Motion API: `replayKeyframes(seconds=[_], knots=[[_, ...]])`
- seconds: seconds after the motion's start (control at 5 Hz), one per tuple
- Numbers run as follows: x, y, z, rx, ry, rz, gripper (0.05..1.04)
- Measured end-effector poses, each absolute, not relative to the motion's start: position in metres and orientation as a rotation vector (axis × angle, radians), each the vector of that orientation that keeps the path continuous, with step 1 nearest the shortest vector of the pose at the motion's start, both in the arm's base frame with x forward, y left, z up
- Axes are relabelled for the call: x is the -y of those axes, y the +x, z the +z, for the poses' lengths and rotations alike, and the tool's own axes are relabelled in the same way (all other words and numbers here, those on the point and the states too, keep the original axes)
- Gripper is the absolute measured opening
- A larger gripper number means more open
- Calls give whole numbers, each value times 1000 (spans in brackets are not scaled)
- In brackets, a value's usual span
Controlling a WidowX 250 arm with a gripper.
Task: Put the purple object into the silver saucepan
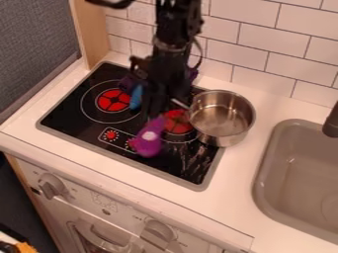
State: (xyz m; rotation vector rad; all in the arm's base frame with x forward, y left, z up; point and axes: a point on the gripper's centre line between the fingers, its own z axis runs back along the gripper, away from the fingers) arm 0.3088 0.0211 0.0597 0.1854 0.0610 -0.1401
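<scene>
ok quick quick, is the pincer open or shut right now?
Pincer: closed, but can't tell if it's holding the purple toy at its lower end.

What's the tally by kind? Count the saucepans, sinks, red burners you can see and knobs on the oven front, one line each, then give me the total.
Saucepan: 1
Sink: 1
Red burners in sight: 2
Oven front knobs: 2
Total: 6
</scene>
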Motion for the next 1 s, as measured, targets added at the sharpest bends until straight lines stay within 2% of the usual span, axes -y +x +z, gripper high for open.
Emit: replayKeyframes(seconds=[0.2,0.4,0.6,0.8,1.0], knots=[[-8,311,71,-46,187,-189,72],[-3,312,69,-35,159,-164,214],[-4,305,53,-52,115,-128,469],[-21,303,33,-88,87,-110,784],[-18,303,16,-145,35,-142,1003]])
